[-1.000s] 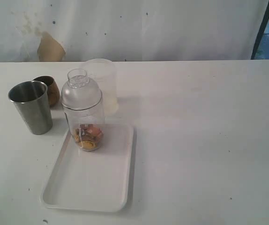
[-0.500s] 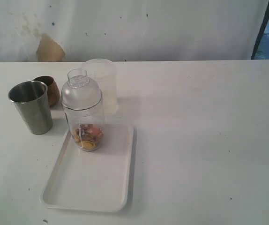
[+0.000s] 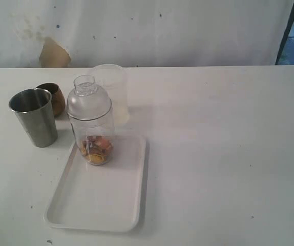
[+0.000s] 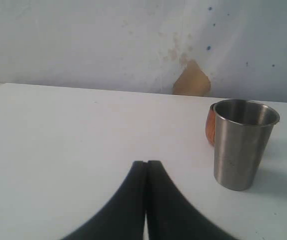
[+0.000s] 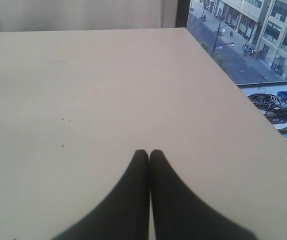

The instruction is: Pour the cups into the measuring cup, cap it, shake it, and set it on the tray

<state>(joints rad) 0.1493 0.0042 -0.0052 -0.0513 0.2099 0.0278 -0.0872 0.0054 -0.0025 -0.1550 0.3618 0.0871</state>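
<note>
Measuring cup [image 3: 91, 138] stands upright in the far left corner of the tray [image 3: 111, 205], cap [image 3: 88, 100] seated, bits settled at the bottom. Tumbler [image 3: 34, 117] and copper cup [image 3: 55, 97] stand toward the left edge of the table [image 3: 229, 154]. Left end effector [image 4: 146, 165] and right end effector [image 5: 149, 152] are both pinched closed and empty. Task looks finished, so best keep the arms clear of the tray. Nothing has moved since a second ago.

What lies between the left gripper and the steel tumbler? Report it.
Only bare table, as the left wrist view shows. The left gripper is shut and apart from the steel tumbler; the copper cup stands behind the tumbler.
</note>
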